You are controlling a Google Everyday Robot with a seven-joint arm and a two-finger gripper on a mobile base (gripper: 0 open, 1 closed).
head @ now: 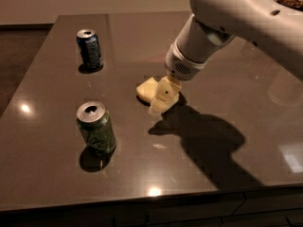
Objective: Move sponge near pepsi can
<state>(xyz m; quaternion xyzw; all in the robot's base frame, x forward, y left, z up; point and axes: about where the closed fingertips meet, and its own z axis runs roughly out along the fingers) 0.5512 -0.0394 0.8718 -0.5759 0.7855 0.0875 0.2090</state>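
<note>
The pale yellow sponge [146,87] lies flat on the dark table, near its middle. My gripper [162,98] is down at the sponge's right end, covering part of it, on the white arm that reaches in from the upper right. The dark blue pepsi can [89,48] stands upright at the back left of the table, well left of and behind the sponge.
A green can [96,128] stands upright at the front left, left of and in front of the sponge. The dark glossy table [227,174] ends at a front edge low in the view. The arm's shadow falls to the right of the sponge.
</note>
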